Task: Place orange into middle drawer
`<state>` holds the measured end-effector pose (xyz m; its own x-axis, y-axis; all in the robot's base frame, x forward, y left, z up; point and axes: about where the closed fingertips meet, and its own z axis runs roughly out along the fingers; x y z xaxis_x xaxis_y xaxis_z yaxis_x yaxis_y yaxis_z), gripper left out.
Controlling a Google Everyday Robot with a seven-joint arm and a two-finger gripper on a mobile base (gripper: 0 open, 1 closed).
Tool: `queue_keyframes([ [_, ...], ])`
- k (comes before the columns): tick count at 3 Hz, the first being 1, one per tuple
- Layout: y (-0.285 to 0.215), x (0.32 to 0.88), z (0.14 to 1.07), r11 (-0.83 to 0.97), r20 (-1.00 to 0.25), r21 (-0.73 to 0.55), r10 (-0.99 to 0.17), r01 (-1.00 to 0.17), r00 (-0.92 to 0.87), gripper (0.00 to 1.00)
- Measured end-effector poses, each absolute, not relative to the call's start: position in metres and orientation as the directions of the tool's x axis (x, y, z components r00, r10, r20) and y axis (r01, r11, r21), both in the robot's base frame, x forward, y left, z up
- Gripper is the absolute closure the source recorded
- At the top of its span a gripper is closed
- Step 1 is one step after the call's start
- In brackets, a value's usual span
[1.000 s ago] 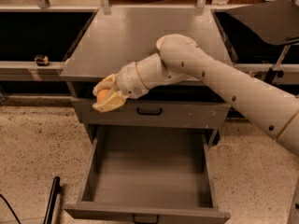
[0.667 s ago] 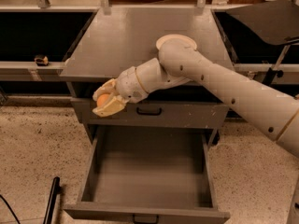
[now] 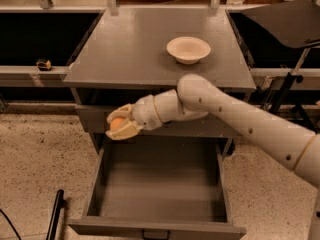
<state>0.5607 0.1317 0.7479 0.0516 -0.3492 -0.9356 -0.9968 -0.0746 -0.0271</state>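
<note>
Nearest the camera: wide shallow grey wooden middle drawer (image 3: 200,227), pulled fully out, small black front handle (image 3: 155,234) at the bottom edge. Nothing visible inside it. Thin black rod (image 3: 55,219) lies on the speckled floor (image 3: 35,159) to its left.

Above the drawer's rear-left corner: cream two-finger gripper (image 3: 120,126) on the white arm (image 3: 240,119), which reaches in from the right. Fingers closed around the small round orange fruit (image 3: 116,124), one above and one below, fruit showing between them. Orange is held in the air, not in the drawer yet.

Key relation: the drawer cavity lies below the gripper and toward the camera and right. The gripper sits about over the back-left edge, so a release here looks likely to clip the wall. Judgement: needs to come inward over the drawer floor and lower first.

Behind the gripper: grey upper drawer front (image 3: 90,119), closed. Farther back: grey cabinet top (image 3: 125,49) with a cream-white round bowl (image 3: 188,49), well apart from the gripper.
</note>
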Motion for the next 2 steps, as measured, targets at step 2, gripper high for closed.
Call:
queue_keyframes([
  [2,0.106,0.583,0.649,0.136,-0.966,-0.15,-0.23,-0.979,0.116,1.0],
])
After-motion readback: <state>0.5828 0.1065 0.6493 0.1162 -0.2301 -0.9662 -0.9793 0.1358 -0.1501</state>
